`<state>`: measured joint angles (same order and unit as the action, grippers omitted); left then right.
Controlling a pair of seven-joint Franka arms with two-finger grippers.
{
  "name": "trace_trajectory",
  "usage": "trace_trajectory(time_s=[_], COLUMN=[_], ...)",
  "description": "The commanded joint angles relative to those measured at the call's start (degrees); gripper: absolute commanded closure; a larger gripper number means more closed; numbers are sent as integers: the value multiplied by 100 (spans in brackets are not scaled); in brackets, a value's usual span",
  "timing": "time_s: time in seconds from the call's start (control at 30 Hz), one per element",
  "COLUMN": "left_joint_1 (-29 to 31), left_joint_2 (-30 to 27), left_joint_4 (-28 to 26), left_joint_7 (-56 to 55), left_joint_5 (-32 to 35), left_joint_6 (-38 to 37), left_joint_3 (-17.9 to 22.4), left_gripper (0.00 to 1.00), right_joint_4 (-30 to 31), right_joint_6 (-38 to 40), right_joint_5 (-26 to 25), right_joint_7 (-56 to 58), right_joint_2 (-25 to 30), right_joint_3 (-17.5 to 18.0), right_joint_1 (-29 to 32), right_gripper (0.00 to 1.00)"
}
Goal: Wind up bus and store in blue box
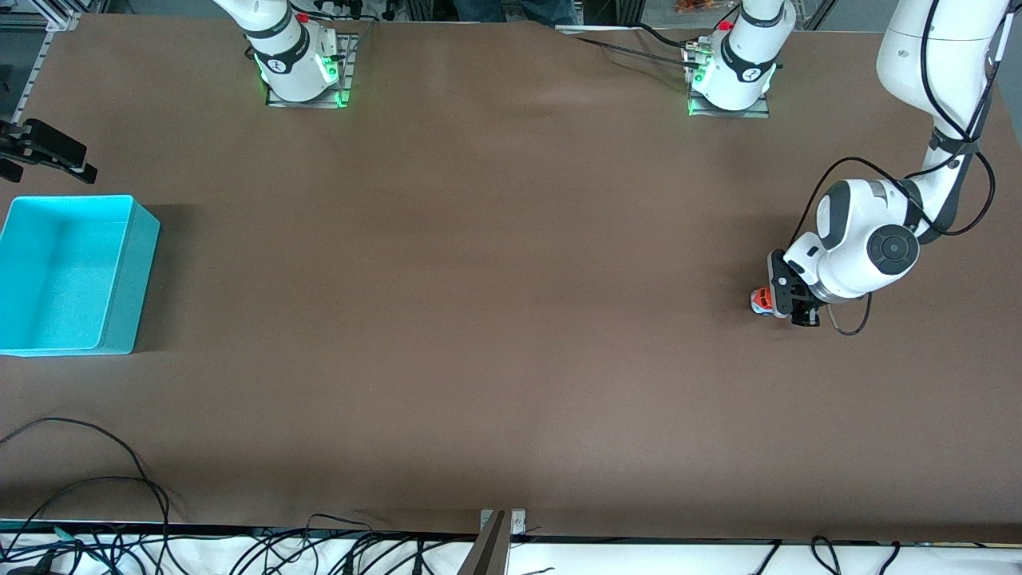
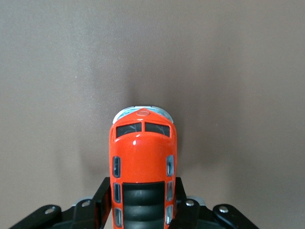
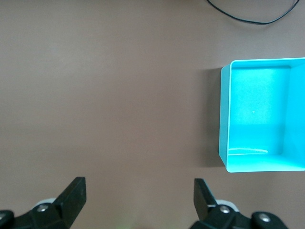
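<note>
Left gripper [image 1: 786, 307] is down at the worktop [image 1: 495, 319], toward the left arm's end of it. My fingers [image 2: 102, 202] are closed on the bus [image 2: 143, 162], one on each flank at the end closest to my wrist. The bus is orange with a dark ribbed roof panel and a pale grey-blue nose; in the left wrist view the nose points away from my hand. In the front view only a small orange and pale bit of the toy [image 1: 761, 300] shows beside the black fingers. I cannot tell whether its wheels touch the brown surface or sit just above it.

Right gripper [image 1: 48, 152] hangs in the air at the right arm's end of the worktop, just beside the blue box [image 1: 132, 279] on the side toward the arm bases; this arm waits. Its fingers [image 3: 74, 195] are spread wide apart with nothing between them.

The blue box is a turquoise rectangular bin, upright, open top, nothing visible inside it. It sits well apart from the bus, at the other end of the worktop.

Loose black cables [image 1: 120, 479] trail along the worktop edge closest to the front camera.
</note>
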<state>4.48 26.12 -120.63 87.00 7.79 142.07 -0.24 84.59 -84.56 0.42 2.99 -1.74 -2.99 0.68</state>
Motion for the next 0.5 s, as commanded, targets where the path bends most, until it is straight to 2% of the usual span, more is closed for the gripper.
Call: trace_trajectory(time_s=[0.0, 0.47], left_joint_1=[89, 317], left_joint_2=[16, 218], left_joint_4=[-22, 48], left_joint_7=[106, 98], left_joint_5=[47, 47], left_joint_6=[84, 84], left_joint_3=[-64, -64], left_gripper=[76, 76], right_joint_4=[-100, -100], right_joint_6=[80, 80], right_joint_5=[11, 11], right_joint_7=[-35, -35], right_joint_2=[7, 7], right_joint_3=[9, 9], right_joint_1=[11, 11], right_gripper=[0, 0])
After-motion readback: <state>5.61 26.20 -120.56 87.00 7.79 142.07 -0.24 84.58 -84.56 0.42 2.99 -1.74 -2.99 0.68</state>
